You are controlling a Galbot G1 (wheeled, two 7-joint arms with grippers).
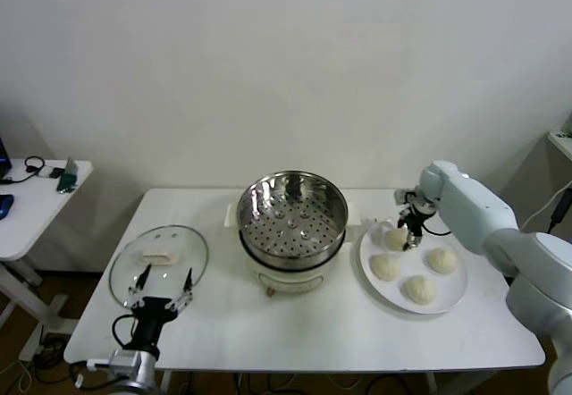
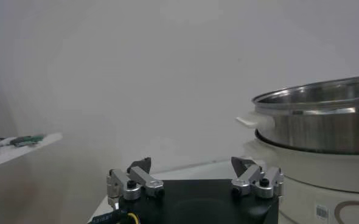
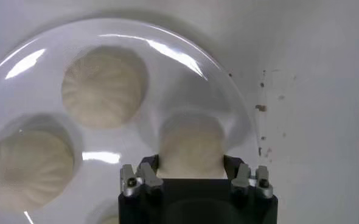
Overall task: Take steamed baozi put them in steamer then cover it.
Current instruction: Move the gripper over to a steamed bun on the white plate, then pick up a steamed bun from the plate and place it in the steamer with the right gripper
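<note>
**Mei:** Stainless steel first, from the head view: the steamer (image 1: 292, 214) sits mid-table on its white pot base, basket empty, holes bare. Its cover (image 1: 159, 264) lies flat on the table towards the robot's left, well apart from the pot. On the robot's right, a white plate (image 1: 451, 298) carries all four steamed baozi (image 1: 420, 289).

**Tao:** And the arms?

**Mei:** The right gripper (image 1: 407, 235) is down on the bun at the plate's back edge, nearest the steamer. The left gripper (image 1: 162, 286) is held well above the table, pointing nearly level, fingers spread wide, holding nothing.

**Tao:** Left wrist view?

**Mei:** Its jaws stand wide apart over nothing, with the steamer's wall off to one side. A small barcode sticker (image 2: 321, 210) shows on the pot base; I can't read it.

**Tao:** Right wrist view?

**Mei:** Here the fingertips (image 3: 149, 167) press both flanks of one bun (image 3: 191, 146), jaws drawn in on the dough. Two more buns rest farther along the plate.

**Tao:** Risks?

**Mei:** I'd judge the dough soft, so too tight a pinch could dent or tear it. A grip low on the sides could let it slip out on the lift. Swinging across low might clip the steamer's rim. No other brand or writing is legible.
</note>
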